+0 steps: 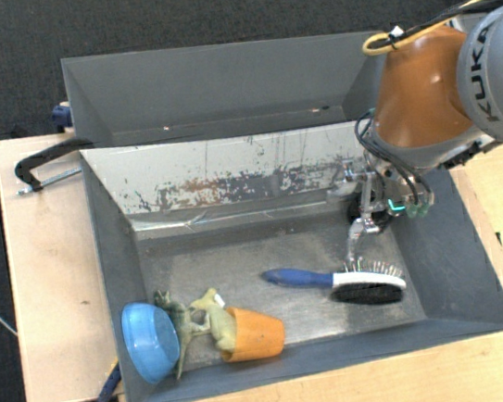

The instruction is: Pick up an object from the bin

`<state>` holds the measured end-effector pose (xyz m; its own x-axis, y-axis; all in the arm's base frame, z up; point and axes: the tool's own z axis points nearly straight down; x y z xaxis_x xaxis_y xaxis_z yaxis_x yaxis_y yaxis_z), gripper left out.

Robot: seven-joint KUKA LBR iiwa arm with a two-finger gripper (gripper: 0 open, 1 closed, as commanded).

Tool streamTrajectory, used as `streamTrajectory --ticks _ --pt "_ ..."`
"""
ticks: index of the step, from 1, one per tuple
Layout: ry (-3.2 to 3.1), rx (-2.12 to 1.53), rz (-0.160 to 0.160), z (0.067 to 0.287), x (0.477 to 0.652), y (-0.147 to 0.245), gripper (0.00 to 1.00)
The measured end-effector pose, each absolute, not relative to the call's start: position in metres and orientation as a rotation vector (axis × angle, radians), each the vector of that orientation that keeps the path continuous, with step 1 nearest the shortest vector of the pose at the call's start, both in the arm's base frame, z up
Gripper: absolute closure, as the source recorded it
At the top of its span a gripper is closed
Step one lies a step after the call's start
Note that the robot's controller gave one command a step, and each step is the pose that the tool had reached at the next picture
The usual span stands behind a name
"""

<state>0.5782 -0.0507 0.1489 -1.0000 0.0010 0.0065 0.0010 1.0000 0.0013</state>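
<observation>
A large grey metal bin (216,88) with sloping walls and a scuffed, scratched back wall holds four loose items as a silver-grey robot arm (496,65), its wrist wrapped in a rounded orange cover (418,91), reaches in from the right. On the bin floor right of centre lies a hairbrush with a blue plastic handle, a white head and black bristles (343,282), its handle pointing left towards the middle and its head towards the right wall. The tool (360,240), a dark cluster of metal parts and cables with a small green light, hangs below the orange cover near the back right corner, directly above the junction of the brush's handle and head; its tip comes close to the brush, though whether it touches is unclear, and whether the tool is spread or closed cannot be told from this angle. Well apart, in the front left corner, a round blue plastic bowl (149,342) is tipped on its side against the left wall. An orange plastic cup (254,333) lies on its side nearby, and a small pale green toy figure (198,316) sits between the two, touching both.
</observation>
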Motion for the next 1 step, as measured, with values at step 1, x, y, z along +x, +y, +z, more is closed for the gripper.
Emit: streamTrajectory --ticks 1 --pt "-3.115 0.351 -0.005 0.0844 0.5098 -0.0411 0.00"
